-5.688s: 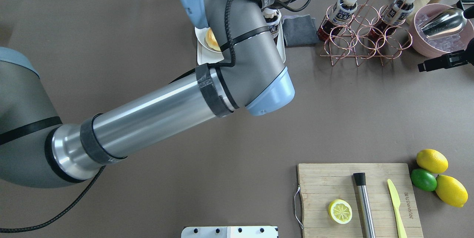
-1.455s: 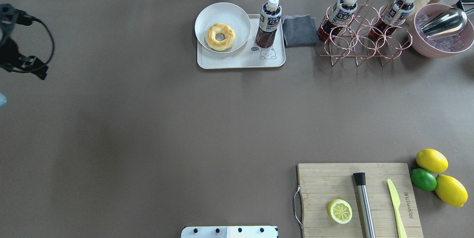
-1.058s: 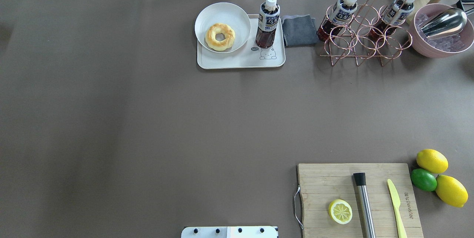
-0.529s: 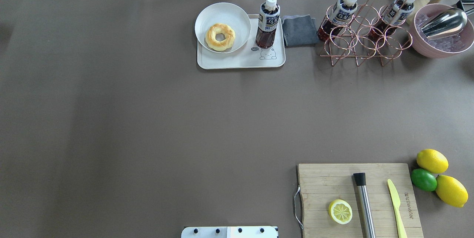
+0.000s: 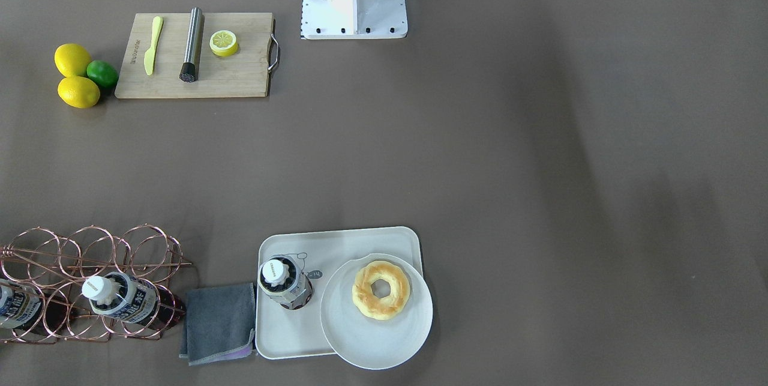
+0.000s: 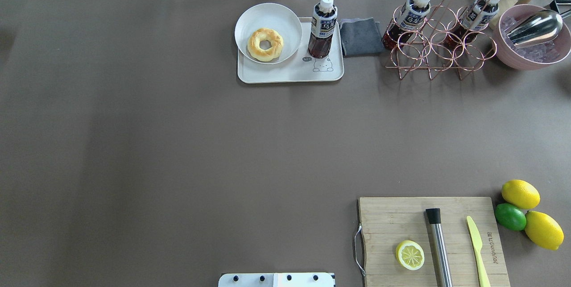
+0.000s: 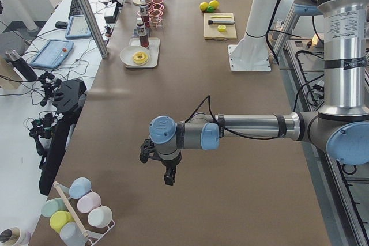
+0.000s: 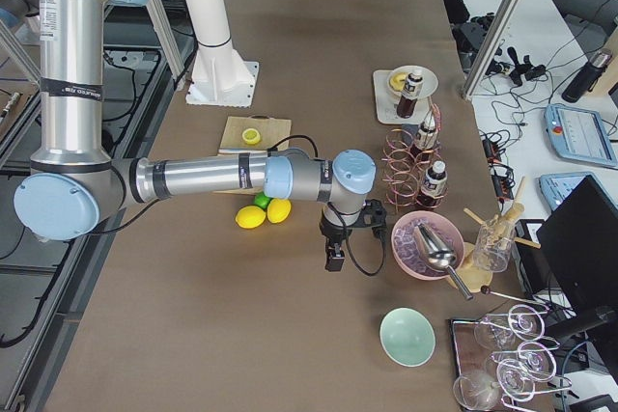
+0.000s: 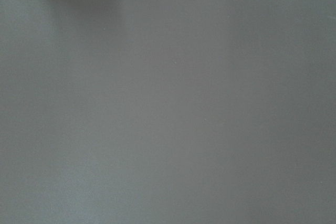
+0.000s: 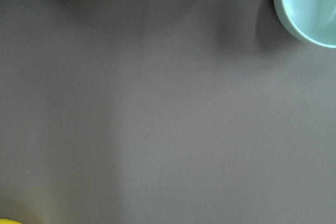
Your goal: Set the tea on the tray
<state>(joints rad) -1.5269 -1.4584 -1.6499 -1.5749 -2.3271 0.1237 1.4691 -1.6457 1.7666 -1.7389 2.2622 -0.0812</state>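
The tea bottle stands upright on the white tray, at its right end above the bear drawing; nothing holds it. It also shows in the front view on the tray. My left gripper hangs over bare table far from the tray and shows only in the exterior left view. My right gripper hangs near the pink bowl and shows only in the exterior right view. I cannot tell whether either is open or shut.
A round plate with a doughnut overlaps the tray's left end. A grey cloth lies right of the tray. A copper rack holds two more bottles. A cutting board, lemons and a pink ice bowl are at the right.
The left arm, which reached over the tray 5.7 s ago, has drawn back to the left and out of the overhead view. The tea bottle stays standing on the tray.
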